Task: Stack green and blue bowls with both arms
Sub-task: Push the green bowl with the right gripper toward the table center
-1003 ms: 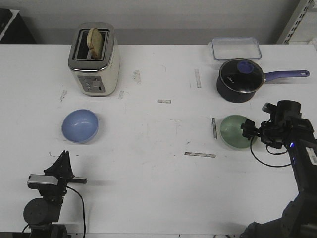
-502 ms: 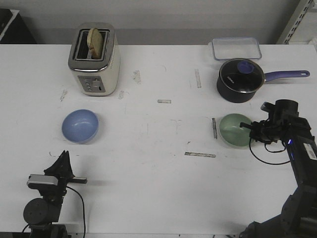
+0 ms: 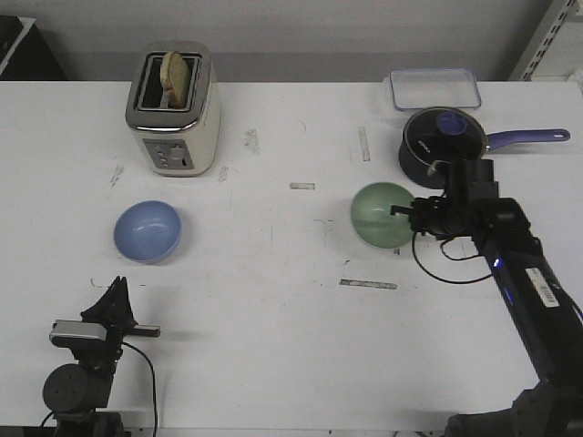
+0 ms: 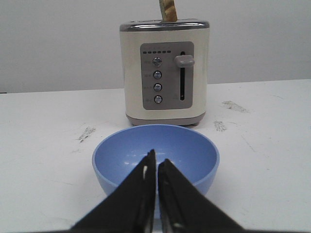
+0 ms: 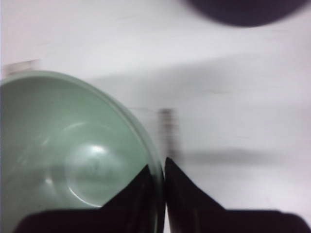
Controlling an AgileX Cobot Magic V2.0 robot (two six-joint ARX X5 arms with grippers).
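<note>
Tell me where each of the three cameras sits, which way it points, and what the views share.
Front view: high behind the robot, looking forward over the white table; both arms show, the left hand low, the right hand clamped on the green bowl.
Left wrist view: low by the table, facing the blue bowl and toaster; closed fingers show.
Right wrist view: looking down on the green bowl's rim; fingers pinch it.
Shared: front and left wrist views both show the blue bowl and toaster.
</note>
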